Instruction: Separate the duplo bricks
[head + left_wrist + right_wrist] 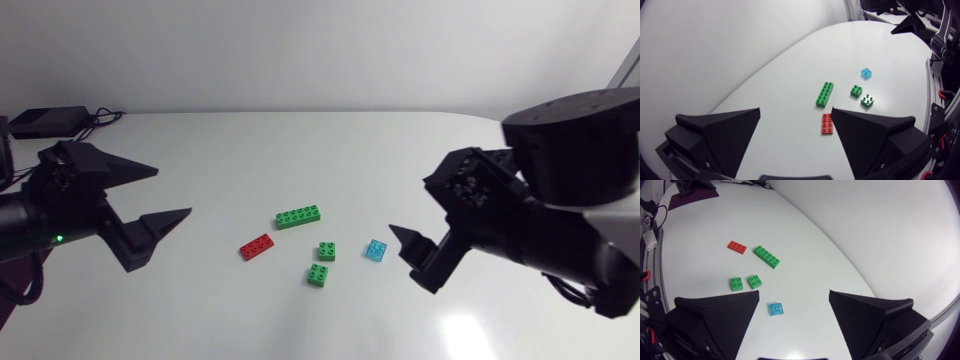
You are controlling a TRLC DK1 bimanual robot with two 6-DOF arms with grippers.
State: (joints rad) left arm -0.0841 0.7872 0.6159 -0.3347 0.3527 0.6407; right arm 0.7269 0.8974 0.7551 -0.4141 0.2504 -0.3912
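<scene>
Head view: 5 separate duplo bricks (299,216)

Robotics lab, I'd say: bare white counter (330,150), my left arm (22,225) and right arm (580,160) at the frame's side edges, loose duplo bricks (298,216) mid-frame, black box (45,121) with cables (105,118) upper left.
</scene>
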